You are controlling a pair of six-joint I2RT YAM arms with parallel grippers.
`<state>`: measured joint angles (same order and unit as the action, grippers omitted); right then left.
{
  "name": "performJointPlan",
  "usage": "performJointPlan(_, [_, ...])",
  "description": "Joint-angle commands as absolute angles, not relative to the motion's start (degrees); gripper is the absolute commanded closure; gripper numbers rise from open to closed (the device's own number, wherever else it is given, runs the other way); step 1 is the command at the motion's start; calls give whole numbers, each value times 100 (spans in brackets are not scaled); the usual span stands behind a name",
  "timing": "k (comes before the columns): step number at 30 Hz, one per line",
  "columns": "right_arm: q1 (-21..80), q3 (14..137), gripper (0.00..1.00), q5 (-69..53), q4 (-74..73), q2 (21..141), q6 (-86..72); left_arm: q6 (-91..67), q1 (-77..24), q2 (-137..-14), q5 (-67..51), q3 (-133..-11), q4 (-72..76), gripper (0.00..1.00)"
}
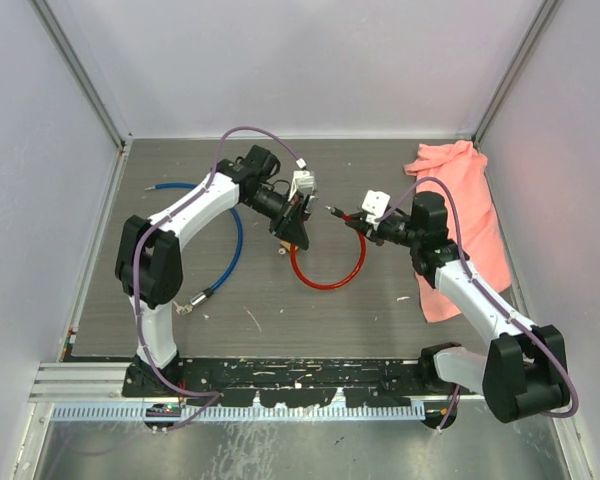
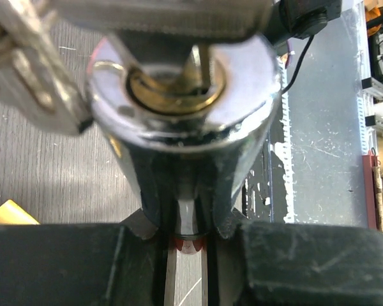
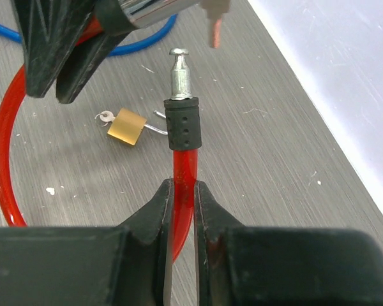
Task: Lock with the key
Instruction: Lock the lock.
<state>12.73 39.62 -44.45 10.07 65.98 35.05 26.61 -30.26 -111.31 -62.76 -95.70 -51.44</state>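
My left gripper is shut on the chrome lock body of a red cable lock. The body's brass keyway faces the left wrist camera, with a key in it and spare keys hanging at the left. My right gripper is shut on the red cable just below its black collar. The cable's metal pin points at the lock body, a short gap away. The red cable loop hangs down to the table between the arms.
A small brass padlock lies on the table below the grippers. A blue cable curves at the left. A pink cloth lies along the right wall. Grey walls enclose the table.
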Motion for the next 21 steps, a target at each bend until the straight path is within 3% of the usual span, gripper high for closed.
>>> performJointPlan(1, [1537,4082,99,-4604,985,6429,3890,2820,-2973,-11010,-7036,-9849,-5124,100])
performJointPlan(21, [1945,4349,99,-4271,1076,6491,3681,3279,-3155,-11230,-7335,-9975,-5879,100])
